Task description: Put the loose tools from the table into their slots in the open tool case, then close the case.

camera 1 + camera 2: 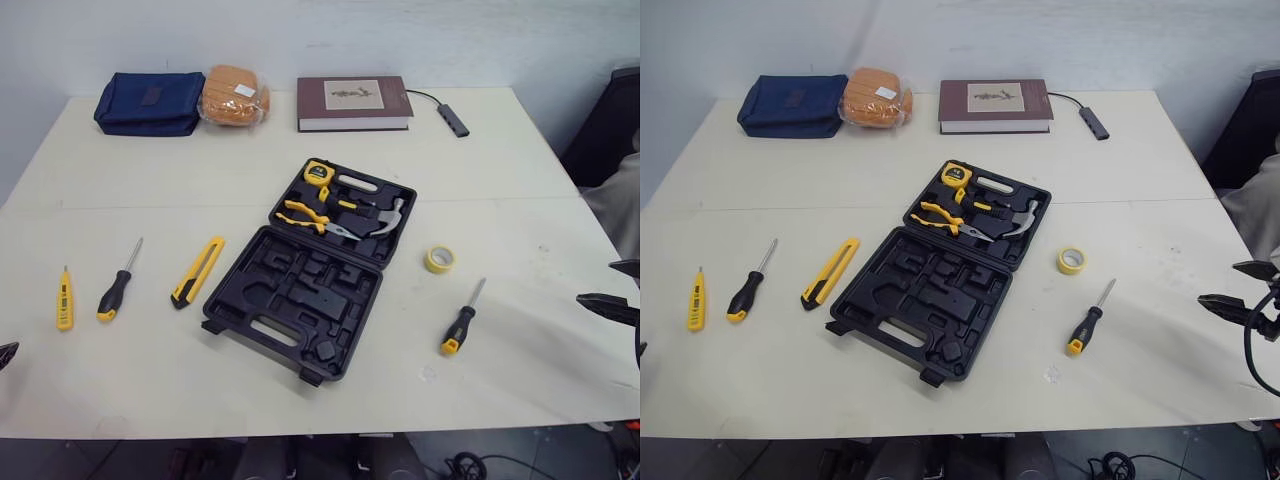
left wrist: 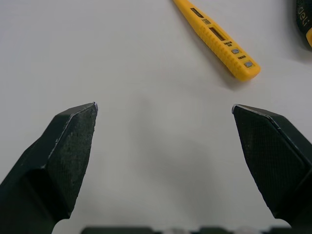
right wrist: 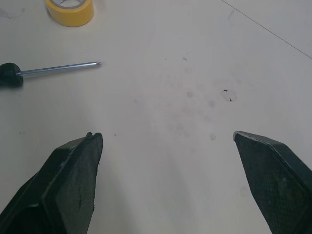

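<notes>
The open black tool case (image 1: pixel 300 300) lies mid-table; its far half holds a tape measure (image 1: pixel 318 172), pliers (image 1: pixel 308 215) and a hammer (image 1: pixel 385 218), and its near half has empty slots. Left of it lie a yellow utility knife (image 1: pixel 198 270), a black-and-yellow screwdriver (image 1: pixel 117 285) and a yellow tester pen (image 1: pixel 64 300). To the case's right are a yellow tape roll (image 1: pixel 440 259) and a second screwdriver (image 1: pixel 462 322). My left gripper (image 2: pixel 165 109) is open above bare table near the tester pen (image 2: pixel 219 36). My right gripper (image 3: pixel 168 136) hovers open at the table's right edge, apart from the screwdriver (image 3: pixel 53 69).
Along the far edge sit a blue pouch (image 1: pixel 150 102), an orange bagged item (image 1: pixel 234 96), a maroon book (image 1: pixel 353 102) and a small grey hub on a cable (image 1: pixel 452 118). A dark chair (image 1: pixel 610 130) stands off the table's right side.
</notes>
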### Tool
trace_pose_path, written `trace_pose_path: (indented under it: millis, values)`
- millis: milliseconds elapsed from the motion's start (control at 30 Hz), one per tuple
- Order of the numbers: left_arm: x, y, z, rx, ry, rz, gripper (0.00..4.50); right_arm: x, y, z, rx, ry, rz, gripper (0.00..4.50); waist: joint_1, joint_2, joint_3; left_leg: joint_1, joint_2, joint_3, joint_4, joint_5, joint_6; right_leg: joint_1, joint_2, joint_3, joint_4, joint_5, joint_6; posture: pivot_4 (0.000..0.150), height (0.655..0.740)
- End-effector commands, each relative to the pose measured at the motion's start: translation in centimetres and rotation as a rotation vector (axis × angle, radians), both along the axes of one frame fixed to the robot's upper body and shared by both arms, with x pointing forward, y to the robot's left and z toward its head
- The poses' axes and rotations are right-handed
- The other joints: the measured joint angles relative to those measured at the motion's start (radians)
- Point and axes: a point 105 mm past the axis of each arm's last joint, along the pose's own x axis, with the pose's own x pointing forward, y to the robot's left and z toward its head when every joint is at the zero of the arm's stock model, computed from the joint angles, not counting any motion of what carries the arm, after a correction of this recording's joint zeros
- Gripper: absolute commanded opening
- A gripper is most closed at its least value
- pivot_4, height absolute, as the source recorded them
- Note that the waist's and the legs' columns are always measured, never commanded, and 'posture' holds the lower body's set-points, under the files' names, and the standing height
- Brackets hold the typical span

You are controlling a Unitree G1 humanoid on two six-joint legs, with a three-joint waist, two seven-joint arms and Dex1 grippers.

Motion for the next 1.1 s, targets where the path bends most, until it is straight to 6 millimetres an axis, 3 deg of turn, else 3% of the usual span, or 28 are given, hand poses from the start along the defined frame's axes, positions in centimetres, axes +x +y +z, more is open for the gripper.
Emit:
trace_pose_path:
  millis: [33, 267, 500, 600, 833, 933, 1100]
  values:
    - [0.3, 0.1, 0.9, 0.045, -0.001, -0.020, 4.47, -0.1, 0.1, 1.2, -0.002, -0.049, -0.003, 4.50, 0.000, 0.000, 0.000, 0.000, 0.000, 0.000, 0.000, 0.000, 0.000, 0.000, 0.000, 0.000, 0.000, 0.000, 0.000, 0.150, 0.7400]
    - [1.2, -0.8, 0.4, 0.041, 0.020, -0.071, 4.47, 0.2, 0.2, 1.7, -0.028, -0.090, -0.023, 4.50, 0.000, 0.000, 0.000, 0.000, 0.000, 0.000, 0.000, 0.000, 0.000, 0.000, 0.000, 0.000, 0.000, 0.000, 0.000, 0.150, 0.7400]
    - [4.3, -3.3, 2.6, 0.066, -0.004, -0.212, 4.47, 0.3, 1.5, 2.1, -0.043, -0.124, -0.007, 4.50, 0.004, -0.001, 0.000, 0.001, 0.000, 0.000, 0.001, 0.000, 0.000, 0.000, 0.000, 0.000, 0.001, 0.000, 0.000, 0.150, 0.7400]
    - [6.7, -6.8, 3.6, 0.090, -0.020, -0.366, 4.47, 0.2, 3.6, 1.9, -0.039, -0.121, 0.046, 4.50, 0.006, -0.001, -0.001, 0.001, 0.000, 0.000, 0.001, 0.001, 0.000, 0.002, 0.000, 0.000, 0.001, 0.000, 0.000, 0.150, 0.7400]
    - [13.9, -15.1, 5.5, 0.146, -0.075, -0.635, 4.47, 1.2, 10.6, 0.7, 0.019, -0.144, 0.160, 4.50, 0.007, -0.002, -0.001, 0.002, 0.000, 0.000, 0.003, 0.002, -0.001, 0.003, 0.001, -0.001, 0.006, 0.001, 0.001, 0.150, 0.7400]
    - [16.7, -18.8, 6.0, 0.146, -0.099, -0.744, 3.63, 2.0, 12.9, -0.4, 0.041, -0.150, 0.201, 3.65, 0.010, -0.003, -0.002, 0.002, -0.001, 0.001, 0.003, 0.003, -0.001, 0.004, 0.002, -0.001, 0.007, 0.001, 0.002, 0.150, 0.7400]
    - [21.0, -23.4, 5.0, 0.157, -0.070, -0.838, 1.43, 3.4, 16.5, -1.9, 0.054, -0.138, 0.249, 1.28, 0.010, -0.004, -0.001, 0.000, 0.000, 0.004, 0.010, 0.004, 0.001, 0.003, 0.006, -0.003, 0.009, 0.002, 0.004, 0.150, 0.7400]
